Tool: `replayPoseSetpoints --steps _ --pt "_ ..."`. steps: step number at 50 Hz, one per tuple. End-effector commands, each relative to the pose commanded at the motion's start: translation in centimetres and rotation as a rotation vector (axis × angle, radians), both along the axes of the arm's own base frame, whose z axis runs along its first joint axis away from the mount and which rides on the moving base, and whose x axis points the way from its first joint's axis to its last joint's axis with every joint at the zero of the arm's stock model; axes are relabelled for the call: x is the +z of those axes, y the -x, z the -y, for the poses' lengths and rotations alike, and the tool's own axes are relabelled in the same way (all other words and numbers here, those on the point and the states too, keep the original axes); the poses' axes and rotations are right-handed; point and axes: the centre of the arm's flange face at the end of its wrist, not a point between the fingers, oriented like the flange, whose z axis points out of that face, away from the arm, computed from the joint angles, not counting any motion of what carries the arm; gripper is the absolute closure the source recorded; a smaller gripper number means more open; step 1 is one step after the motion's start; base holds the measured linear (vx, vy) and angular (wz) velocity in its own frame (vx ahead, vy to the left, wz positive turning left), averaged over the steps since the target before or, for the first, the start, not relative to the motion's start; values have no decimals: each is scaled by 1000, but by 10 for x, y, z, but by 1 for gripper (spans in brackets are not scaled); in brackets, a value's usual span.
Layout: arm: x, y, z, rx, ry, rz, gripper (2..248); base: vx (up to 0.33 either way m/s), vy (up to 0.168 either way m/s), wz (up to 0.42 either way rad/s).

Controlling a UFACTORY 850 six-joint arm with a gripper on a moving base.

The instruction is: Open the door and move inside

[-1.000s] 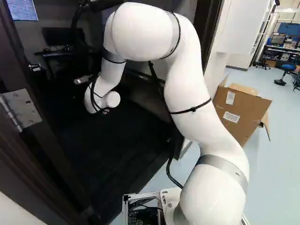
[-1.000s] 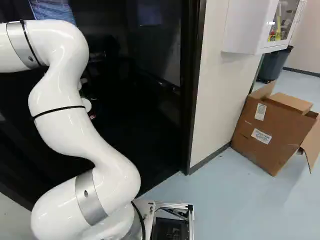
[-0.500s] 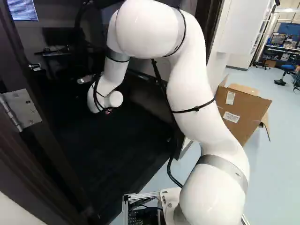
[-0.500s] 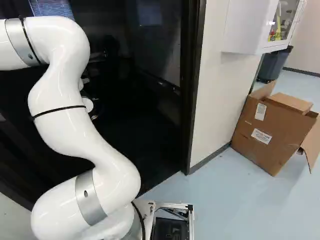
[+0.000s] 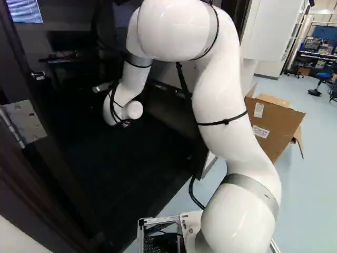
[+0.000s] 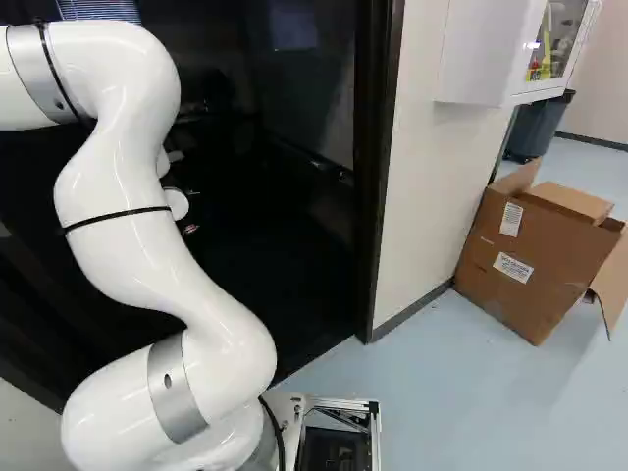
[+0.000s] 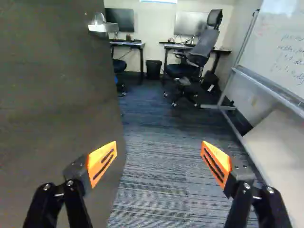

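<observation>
Now your claw point(image 7: 159, 153) is wide open beside the open door point(image 7: 52, 95), and a chair point(image 7: 201, 46) stands ahead.

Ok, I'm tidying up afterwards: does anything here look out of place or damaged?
Just the cardboard box: it stands on the floor by the wall, flaps splayed open, perhaps just left there. I see nothing spilled or damaged.

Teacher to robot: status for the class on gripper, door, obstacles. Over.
Gripper open, empty. Door standing open. Chair farther inside; whiteboard opposite door. Over.
</observation>
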Motion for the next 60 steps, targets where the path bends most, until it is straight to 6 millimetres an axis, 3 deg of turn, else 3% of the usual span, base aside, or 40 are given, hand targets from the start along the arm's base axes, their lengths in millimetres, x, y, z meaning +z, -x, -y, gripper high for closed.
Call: replayPoseSetpoints --steps 17,34,60 --pt "10 4 45 -66 -1 -7 3 0 0 0" --pt "21 16 104 -157 -2 -16 3 0 0 0" --pt "32 64 216 -348 -7 -34 3 0 0 0"
